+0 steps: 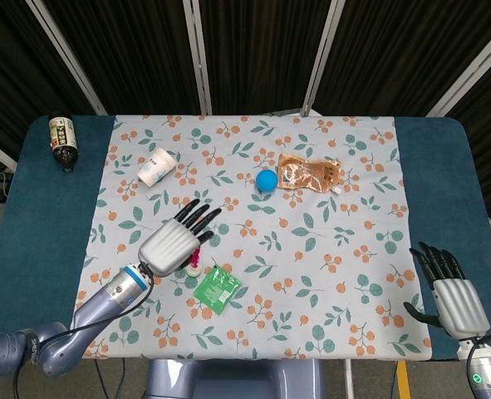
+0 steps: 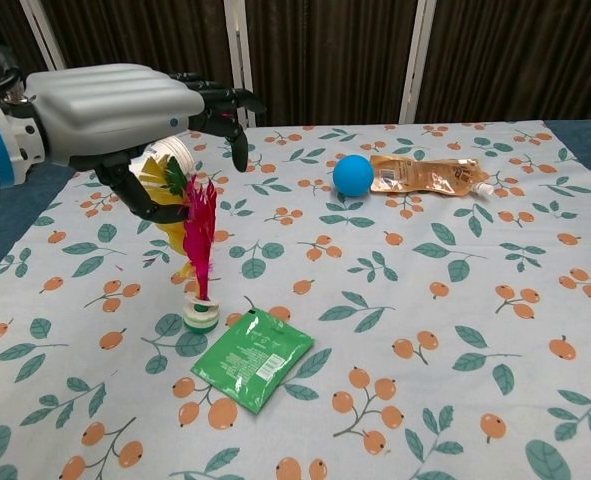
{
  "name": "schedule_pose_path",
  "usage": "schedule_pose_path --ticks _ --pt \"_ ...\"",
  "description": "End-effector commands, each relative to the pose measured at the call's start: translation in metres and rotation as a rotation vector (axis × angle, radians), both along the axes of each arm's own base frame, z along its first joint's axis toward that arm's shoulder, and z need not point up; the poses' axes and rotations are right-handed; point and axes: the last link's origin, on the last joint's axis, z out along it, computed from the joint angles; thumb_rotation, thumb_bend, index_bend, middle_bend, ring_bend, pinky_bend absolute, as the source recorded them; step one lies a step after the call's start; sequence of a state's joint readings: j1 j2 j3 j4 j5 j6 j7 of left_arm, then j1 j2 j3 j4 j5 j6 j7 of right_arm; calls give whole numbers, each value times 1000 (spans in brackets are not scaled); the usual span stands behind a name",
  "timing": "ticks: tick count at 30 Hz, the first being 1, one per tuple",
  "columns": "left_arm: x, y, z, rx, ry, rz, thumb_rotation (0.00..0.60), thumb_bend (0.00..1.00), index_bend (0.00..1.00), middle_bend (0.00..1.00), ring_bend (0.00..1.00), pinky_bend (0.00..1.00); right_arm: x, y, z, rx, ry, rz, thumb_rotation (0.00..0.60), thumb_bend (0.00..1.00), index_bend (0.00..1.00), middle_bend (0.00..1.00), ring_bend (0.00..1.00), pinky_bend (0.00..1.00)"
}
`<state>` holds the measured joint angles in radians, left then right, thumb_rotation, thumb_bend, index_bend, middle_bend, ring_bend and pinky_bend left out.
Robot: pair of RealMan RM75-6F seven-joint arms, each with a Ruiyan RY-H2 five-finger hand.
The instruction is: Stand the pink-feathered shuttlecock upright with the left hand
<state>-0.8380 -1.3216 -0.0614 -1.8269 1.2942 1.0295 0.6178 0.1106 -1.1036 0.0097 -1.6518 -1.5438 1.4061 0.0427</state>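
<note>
While the shuttlecock (image 2: 199,262) stands upright on the tablecloth (image 2: 425,260), left hand (image 2: 115,110) hovers above it, fingers (image 2: 237,125) partly open, thumb still against the feathers.

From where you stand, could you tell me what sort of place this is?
Likely a robot test bench: dark curtains behind, a floral tablecloth with assorted props such as a blue ball and a shuttlecock.
</note>
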Motion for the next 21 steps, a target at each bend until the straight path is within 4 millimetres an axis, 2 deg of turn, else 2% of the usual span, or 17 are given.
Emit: schedule_pose_path --ticks 1,7,12,18,19,21 --pt "1 -3 2 -7 -10 -3 600 314 272 0 0 0 0 0 0 0 1 0 600 124 86 0 0 0" --pt "5 -14 14 -15 -101 25 600 301 249 0 0 0 0 0 1 -5 5 0 600 123 87 0 0 0" --pt "-2 -25 39 30 -235 100 600 241 245 0 0 0 0 0 1 -5 4 1 600 124 87 0 0 0" --pt "-35 -43 74 188 -298 145 600 209 223 0 0 0 0 1 1 -8 10 5 600 123 86 0 0 0" --pt "-55 -51 88 262 -270 171 600 210 221 0 0 0 0 1 1 -10 19 7 600 123 86 0 0 0" --pt "-73 -64 99 309 -249 184 600 207 214 0 0 0 0 1 0 -14 28 6 600 123 85 0 0 0"
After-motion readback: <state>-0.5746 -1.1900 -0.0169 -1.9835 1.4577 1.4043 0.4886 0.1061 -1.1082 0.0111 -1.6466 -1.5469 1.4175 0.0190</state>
